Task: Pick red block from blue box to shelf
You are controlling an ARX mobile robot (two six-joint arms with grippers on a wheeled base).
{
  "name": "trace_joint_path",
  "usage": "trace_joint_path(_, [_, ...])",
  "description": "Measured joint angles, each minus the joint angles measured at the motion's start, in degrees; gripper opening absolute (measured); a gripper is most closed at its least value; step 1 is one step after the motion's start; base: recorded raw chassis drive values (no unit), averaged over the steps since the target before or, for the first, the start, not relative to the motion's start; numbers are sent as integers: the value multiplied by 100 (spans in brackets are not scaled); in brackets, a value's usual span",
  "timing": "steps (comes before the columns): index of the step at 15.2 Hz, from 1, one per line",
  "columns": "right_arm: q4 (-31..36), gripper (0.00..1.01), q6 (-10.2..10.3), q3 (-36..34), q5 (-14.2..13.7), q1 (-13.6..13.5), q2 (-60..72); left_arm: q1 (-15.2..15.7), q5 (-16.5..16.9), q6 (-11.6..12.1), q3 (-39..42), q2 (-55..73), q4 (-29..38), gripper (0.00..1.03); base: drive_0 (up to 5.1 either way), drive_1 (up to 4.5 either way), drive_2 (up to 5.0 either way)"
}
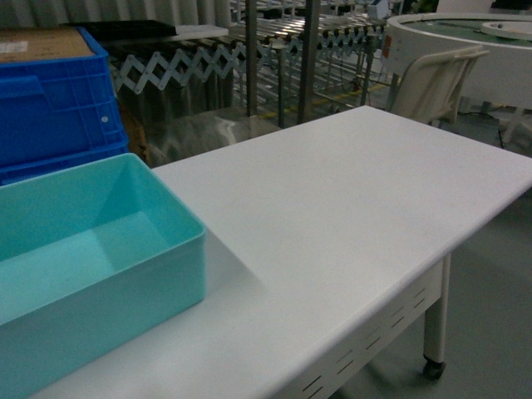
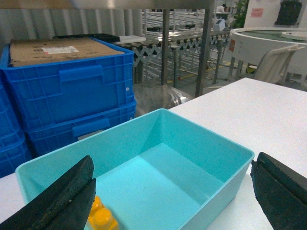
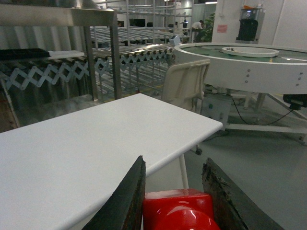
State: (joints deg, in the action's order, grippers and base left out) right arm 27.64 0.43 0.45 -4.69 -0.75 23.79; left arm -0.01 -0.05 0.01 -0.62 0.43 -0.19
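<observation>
Red block (image 3: 178, 211) (one) clamped between right fingers (image 3: 128, 201).

box (image 1: 125, 274) on table (image 1: 349, 224) left | crates (image 1: 50, 100) behind box

The white bench (image 1: 349, 216) lies bare across its middle and right, open to a hand from the near side and from the right edge. At its near left the blue box (image 1: 91, 249) stands with raised walls; its inside is open from above, save a yellow-orange block (image 2: 101, 215) in the near-left corner. Just behind it, stacked deep blue crates (image 2: 67, 91) wall off the far left. Beyond the bench's far edge the shelf (image 3: 114, 57) posts stand upright, with gaps between them. A white chair (image 1: 432, 79) sits off the far right corner
</observation>
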Motion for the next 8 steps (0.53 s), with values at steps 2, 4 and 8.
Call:
trace_joint_path(2, [0,29,0,0,0,0,0,0,2,0,0,0,0,98,-157,-157,-157])
trace_joint_path(4, [0,29,0,0,4,0,0,0,-4,0,0,0,0,98,-157,-157,-157])
trace_joint_path(8, [2,29,0,0,4,0,0,-4,-4,0,0,0,-2,98,-157,-157,-157])
